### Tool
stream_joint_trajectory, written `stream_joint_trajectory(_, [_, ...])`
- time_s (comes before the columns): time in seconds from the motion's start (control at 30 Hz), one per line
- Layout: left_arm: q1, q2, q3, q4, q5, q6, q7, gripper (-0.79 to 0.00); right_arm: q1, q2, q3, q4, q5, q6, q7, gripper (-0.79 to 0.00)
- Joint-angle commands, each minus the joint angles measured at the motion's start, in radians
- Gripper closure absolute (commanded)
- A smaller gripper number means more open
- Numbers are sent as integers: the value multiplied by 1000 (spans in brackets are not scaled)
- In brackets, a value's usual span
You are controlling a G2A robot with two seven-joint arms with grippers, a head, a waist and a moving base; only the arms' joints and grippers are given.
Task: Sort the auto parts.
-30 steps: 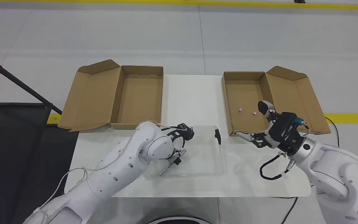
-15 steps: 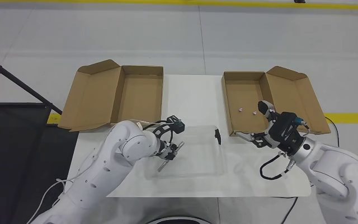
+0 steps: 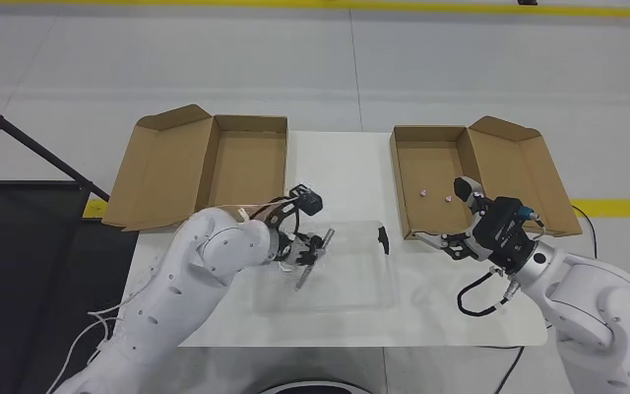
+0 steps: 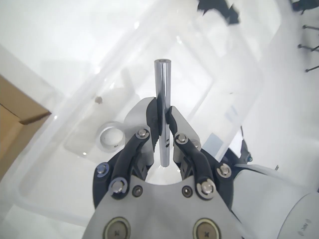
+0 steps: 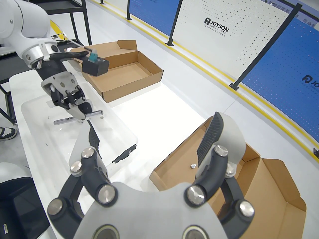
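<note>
Steel rod (image 4: 163, 80), straight and polished, clamped near mid-length between the closed fingers of the left gripper (image 4: 162, 109), held over the clear plastic bin (image 3: 391, 281). Metal ring (image 4: 112, 148) lying on the bin floor; black part (image 3: 383, 239) at its right end. Right gripper (image 5: 154, 121) spread wide, unloaded, beside the right cardboard box (image 3: 433, 158).

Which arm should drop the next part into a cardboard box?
Left. The left end effector is shut on the metal rod above the clear bin, close to the left box. The right end effector is open and empty.
</note>
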Motion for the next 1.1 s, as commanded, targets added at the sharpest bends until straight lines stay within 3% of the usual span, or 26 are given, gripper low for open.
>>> stream_joint_trajectory(0.0, [5, 0, -27, 4, -64, -8, 46, 0, 0, 0, 0, 0, 0, 0, 0, -785])
stream_joint_trajectory(0.13, [6, -2, -82, 42, -253, -60, 133, 0, 0, 0, 0, 0, 0, 0, 0, -785])
stream_joint_trajectory(0.23, [-20, -6, -126, 127, -449, -144, 180, 0, 0, 0, 0, 0, 0, 0, 0, -785])
stream_joint_trajectory(0.53, [-122, -33, -102, 312, -748, -337, 294, 0, 0, 0, 0, 0, 0, 0, 0, -785])
stream_joint_trajectory(0.77, [-156, -43, -81, 365, -801, -412, 340, 0, 0, 0, 0, 0, 0, 0, 0, -785])
stream_joint_trajectory(0.93, [-164, -42, -79, 366, -772, -411, 344, 0, 0, 0, 0, 0, 0, 0, 0, -785])
stream_joint_trajectory(1.07, [-162, -30, -105, 333, -654, -369, 346, 0, 0, 0, 0, 0, 0, 0, 0, -785])
